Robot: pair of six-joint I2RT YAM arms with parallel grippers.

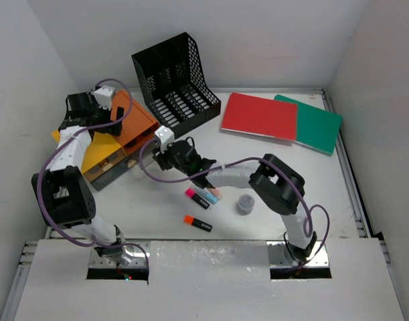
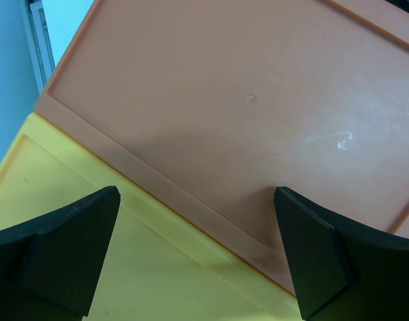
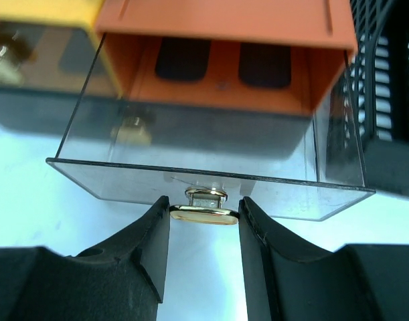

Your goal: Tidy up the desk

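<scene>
– Jaws first: seen from above, where do the right jaws sit?
– At the front of the orange-yellow box [image 1: 117,134], which stands on the left part of the white table [image 1: 324,180], just beside the black mesh file rack [image 1: 177,77]. The left jaws hang over the top of the same box. A pink highlighter [image 1: 190,193] and an orange highlighter [image 1: 197,223] lie loose on the table near the right arm.

– And the left wrist camera?
– The left jaws stand wide apart with nothing between them, above the seam where the orange top [image 2: 258,100] meets the yellow top [image 2: 70,221]. Whether they press on the box cannot be told.

– The right wrist camera?
– The right jaws are clamped on the gold knob [image 3: 204,212] of the clear drawer [image 3: 124,144], which stands partly out of its housing.

– So how should the arm handle this step?
– The step looks like drawing the drawer open. The knob is small and smooth, so the pull should probably run straight along the drawer's line, level and slow, or the grip may slip. The box may slide on the table, so the left arm pressing down on it would help. The pull should stop before the drawer leaves the housing, and the wrist should stay off the rack on its right.
</scene>
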